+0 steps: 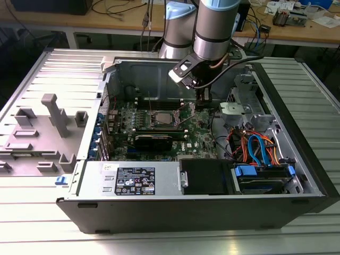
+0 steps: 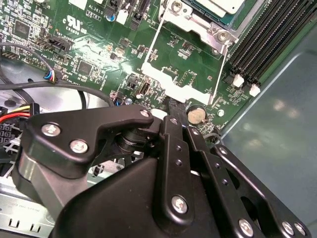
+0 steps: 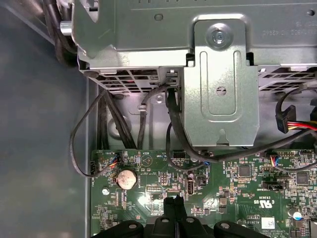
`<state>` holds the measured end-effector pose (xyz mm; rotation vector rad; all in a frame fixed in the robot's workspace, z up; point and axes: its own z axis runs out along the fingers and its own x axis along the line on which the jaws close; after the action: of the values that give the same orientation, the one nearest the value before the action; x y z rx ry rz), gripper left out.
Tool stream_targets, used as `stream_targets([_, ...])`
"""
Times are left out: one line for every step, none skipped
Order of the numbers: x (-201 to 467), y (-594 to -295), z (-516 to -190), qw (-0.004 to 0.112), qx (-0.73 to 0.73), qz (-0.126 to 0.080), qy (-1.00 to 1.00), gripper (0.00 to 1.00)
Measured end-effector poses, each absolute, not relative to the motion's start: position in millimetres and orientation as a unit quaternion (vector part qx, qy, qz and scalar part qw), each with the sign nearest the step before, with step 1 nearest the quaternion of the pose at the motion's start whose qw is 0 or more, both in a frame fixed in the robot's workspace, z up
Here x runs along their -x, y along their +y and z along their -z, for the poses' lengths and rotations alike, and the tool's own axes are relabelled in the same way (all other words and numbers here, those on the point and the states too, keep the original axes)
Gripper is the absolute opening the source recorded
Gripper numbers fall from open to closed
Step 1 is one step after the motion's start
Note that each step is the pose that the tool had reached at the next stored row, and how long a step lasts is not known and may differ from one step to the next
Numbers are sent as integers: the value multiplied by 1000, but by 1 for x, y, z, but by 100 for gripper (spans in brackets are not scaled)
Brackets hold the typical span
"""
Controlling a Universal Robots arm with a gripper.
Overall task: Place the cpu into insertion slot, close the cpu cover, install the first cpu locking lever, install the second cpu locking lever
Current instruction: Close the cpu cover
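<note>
Gripper (image 3: 173,201) hung shut, empty, near the insertion slot (image 1: 162,118).
We judged the cpu locking lever (image 2: 221,74) thin, springy, slippery wire, best caught at its hooked end.

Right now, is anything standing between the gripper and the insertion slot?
Yes, the open cpu cover. In the second wrist view the gripper hangs over low board short of the insertion slot. The cover's frame reaches from it toward the gripper, and a coin battery sits beside the tip.
</note>
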<state>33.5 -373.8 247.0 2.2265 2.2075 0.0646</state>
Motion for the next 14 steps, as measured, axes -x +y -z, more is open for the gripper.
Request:
stream_targets([-33, -374, -247, 3, -710, -21, 704, 11])
stream_targets([-32, -374, -247, 3, -710, -21, 704, 11])
stream_targets([-31, -374, -247, 3, -710, -21, 704, 11])
stream_targets([-31, -374, -247, 3, -710, -21, 704, 11])
stream_targets([-29, -374, -247, 3, -710, -21, 704, 11])
stream_targets([-27, -374, -246, 3, -710, -21, 704, 11])
stream_targets([-24, -374, -246, 3, -710, -21, 704, 11])
stream_targets([-22, -374, -246, -2, -713, -25, 701, 11])
stream_targets([-20, -374, -246, -3, -714, -24, 700, 11])
stream_targets([-20, -374, -246, -4, -714, -24, 699, 11])
stream_targets([-20, -374, -246, -6, -715, -24, 698, 11])
stream_targets([-19, -374, -246, -9, -716, -22, 697, 11])
stream_targets([-19, -374, -246, -10, -716, -22, 697, 11])
stream_targets([-19, -374, -246, -10, -716, -22, 697, 11])
